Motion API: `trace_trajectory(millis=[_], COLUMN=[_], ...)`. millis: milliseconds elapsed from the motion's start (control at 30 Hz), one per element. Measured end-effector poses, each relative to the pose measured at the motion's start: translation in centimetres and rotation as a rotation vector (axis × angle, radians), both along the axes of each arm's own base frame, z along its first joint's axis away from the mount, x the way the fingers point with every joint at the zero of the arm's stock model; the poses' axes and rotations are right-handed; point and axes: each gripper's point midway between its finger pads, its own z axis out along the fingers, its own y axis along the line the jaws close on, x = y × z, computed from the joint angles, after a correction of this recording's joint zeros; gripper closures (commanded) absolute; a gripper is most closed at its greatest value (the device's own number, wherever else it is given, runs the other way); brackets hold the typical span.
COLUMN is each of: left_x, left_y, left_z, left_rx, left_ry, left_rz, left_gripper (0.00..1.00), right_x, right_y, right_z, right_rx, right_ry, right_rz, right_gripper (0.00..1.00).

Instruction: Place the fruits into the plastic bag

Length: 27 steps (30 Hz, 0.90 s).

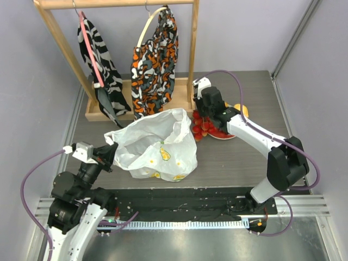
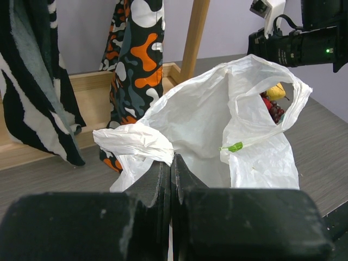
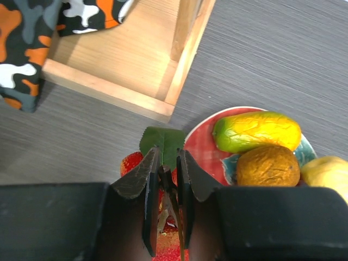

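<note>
Now right hand (image 3: 168, 156) apparently pinches red berries (image 3: 129, 162) by stem, directly beneath; left hand (image 2: 171, 159) clenched on plastic bag (image 2: 201, 114).

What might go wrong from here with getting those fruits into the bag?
The right gripper seems to pinch the red berries only by a thin stem, so the cluster might slip out on the way. The plastic bag is limp, held at one edge by the left gripper; its mouth may sag shut.

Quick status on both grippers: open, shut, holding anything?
Left gripper: shut, pinching the edge of the plastic bag.
Right gripper: shut on the stem of the red berries.
</note>
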Motion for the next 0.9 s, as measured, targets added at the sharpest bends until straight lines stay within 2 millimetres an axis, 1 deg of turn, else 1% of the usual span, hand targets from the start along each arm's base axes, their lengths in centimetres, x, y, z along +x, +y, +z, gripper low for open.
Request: trace_trajectory(millis=[133, 200, 300, 367, 467, 567, 667, 733, 800, 833, 900], left_x=[0.0, 0.0, 0.0, 0.0, 0.0, 0.0, 0.0, 0.0, 0.0, 0.0, 0.0], left_y=[0.0, 0.0, 0.0, 0.0, 0.0, 0.0, 0.0, 0.0, 0.0, 0.0, 0.0], left_z=[0.0, 0.0, 0.0, 0.0, 0.0, 0.0, 0.0, 0.0, 0.0, 0.0, 0.0], left_rx=[0.0, 0.0, 0.0, -0.001, -0.001, -0.001, 0.0, 0.001, 0.003, 0.003, 0.008], left_ry=[-0.001, -0.001, -0.001, -0.001, -0.002, -0.003, -0.003, -0.004, -0.004, -0.004, -0.007], left_rz=[0.0, 0.0, 0.0, 0.0, 0.0, 0.0, 0.0, 0.0, 0.0, 0.0, 0.001], left_gripper=[1.0, 1.0, 1.0, 1.0, 1.0, 1.0, 1.0, 1.0, 1.0, 1.0, 1.0], right_x=[-0.5, -0.7, -1.4, -2.6, -4.2, -5.5, -6.7, -7.7, -9.3, -10.3, -12.3], right_y=[0.3, 0.2, -0.5, -1.6, -3.4, -5.4, -6.9, -7.5, -7.6, -7.5, -6.8], right_z=[0.6, 1.4, 2.7, 3.8, 6.5, 10.0, 12.5, 14.2, 16.2, 17.2, 19.7], right_rx=[0.03, 0.041, 0.057, 0.071, 0.088, 0.11, 0.139, 0.182, 0.25, 0.293, 0.396], right_ry=[-0.002, -0.015, -0.037, -0.059, -0.114, -0.195, -0.234, -0.255, -0.287, -0.302, -0.332], right_rz=[0.014, 0.013, -0.002, -0.024, -0.065, -0.123, -0.169, -0.183, -0.165, -0.148, -0.075], right_gripper=[0.99, 0.99, 0.99, 0.99, 0.99, 0.99, 0.99, 0.99, 0.99, 0.99, 0.99])
